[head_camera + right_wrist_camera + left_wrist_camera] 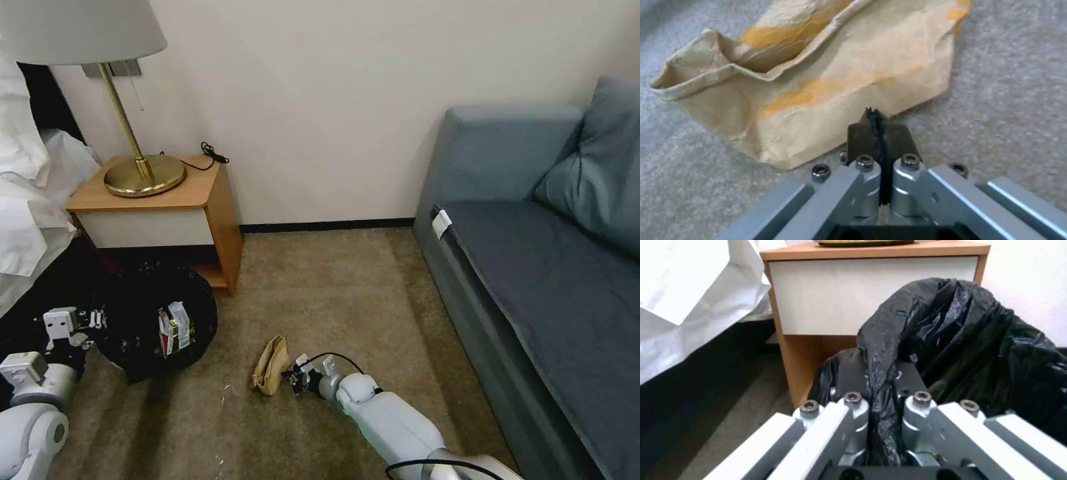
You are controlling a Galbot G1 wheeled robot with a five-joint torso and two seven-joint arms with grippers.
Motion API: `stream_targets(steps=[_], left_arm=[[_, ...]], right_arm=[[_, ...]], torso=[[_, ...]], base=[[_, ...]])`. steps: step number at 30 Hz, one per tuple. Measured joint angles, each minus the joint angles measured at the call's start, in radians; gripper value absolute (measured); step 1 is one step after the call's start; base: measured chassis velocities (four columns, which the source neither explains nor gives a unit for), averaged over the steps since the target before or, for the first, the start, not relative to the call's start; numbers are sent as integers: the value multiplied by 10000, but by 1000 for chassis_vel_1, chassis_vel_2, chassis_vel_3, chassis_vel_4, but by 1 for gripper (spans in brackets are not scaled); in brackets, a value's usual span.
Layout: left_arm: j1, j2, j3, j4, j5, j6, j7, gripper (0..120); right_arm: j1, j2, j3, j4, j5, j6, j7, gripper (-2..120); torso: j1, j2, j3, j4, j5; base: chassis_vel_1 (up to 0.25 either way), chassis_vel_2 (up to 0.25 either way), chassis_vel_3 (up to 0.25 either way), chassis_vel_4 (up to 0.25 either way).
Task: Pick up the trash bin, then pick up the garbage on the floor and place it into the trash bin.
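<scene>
1. Left gripper [882, 400] is pinching the bag-lined rim of the trash bin [157, 320] at near left, mouth tilting up, ready for litter.
2. Red-and-white wrapper [175, 328] is lying inside.
3. Right gripper [878, 125], jaws together, is by an edge of the tan paper bag [818, 83] on the carpet [333, 287].

Head cam high, looking forward-down across carpet [320, 293] to far wall. Left wrist cam looks close along its pincer [882, 386] at nightstand [871, 293]; shared with head view. Right wrist cam sits tight over paper bag [818, 86], also in head view.
</scene>
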Motion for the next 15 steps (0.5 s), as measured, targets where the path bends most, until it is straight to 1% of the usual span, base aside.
stream_targets(steps=[2,9,15], left_arm=[[166,-10,-83,-57,2,8,-5,4],[473,-92,-245,-113,35,-56,2,4],[620,-161,-329,-135,63,-117,26,4]], right_arm=[[44,-79,-7,66,39,-21,6,0],[55,-219,-10,125,45,-40,6,0],[35,-385,27,247,70,-41,7,0]], torso=[[0,0,0,1,-1],[0,0,0,1,-1],[0,1,0,1,-1]], base=[[0,0,0,0],[0,0,0,0],[0,0,0,0]])
